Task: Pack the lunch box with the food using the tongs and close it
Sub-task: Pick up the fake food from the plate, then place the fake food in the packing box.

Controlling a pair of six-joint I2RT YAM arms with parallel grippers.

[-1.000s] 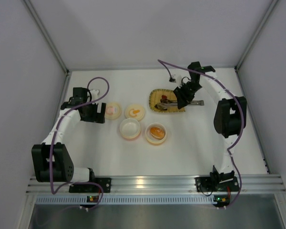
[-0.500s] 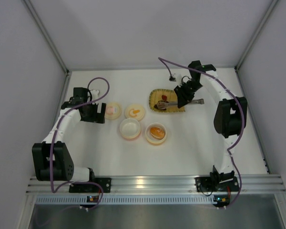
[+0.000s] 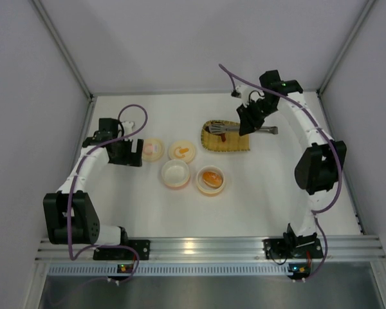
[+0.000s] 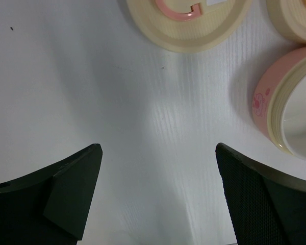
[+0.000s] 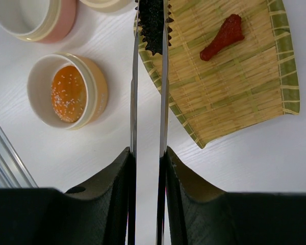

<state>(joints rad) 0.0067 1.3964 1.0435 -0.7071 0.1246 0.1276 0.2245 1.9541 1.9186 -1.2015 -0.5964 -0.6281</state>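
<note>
My right gripper [image 5: 148, 153] is shut on the slim metal tongs [image 5: 134, 102], whose two arms run almost parallel. A dark brown piece of food [image 5: 151, 25] is pinched between their tips, above the near edge of the bamboo tray [image 5: 234, 87]. A reddish piece [image 5: 222, 37] lies on the tray. An orange piece [image 5: 66, 92] sits in a round cream lunch box cup [image 3: 211, 179]. In the top view the right gripper [image 3: 251, 121] hovers over the tray's right end. My left gripper [image 4: 157, 153] is open and holds nothing, over bare table near a pink cup [image 4: 275, 102].
An empty pink cup [image 3: 175, 172] stands beside the filled one. Two round lids [image 3: 152, 149] [image 3: 182, 151] lie behind them. The yellow tray [image 3: 235, 145] sits at the back centre. Side walls enclose the white table.
The right gripper has squeezed the tongs tighter onto the dark piece. The right arm has moved up with them. The left arm has not moved.
</note>
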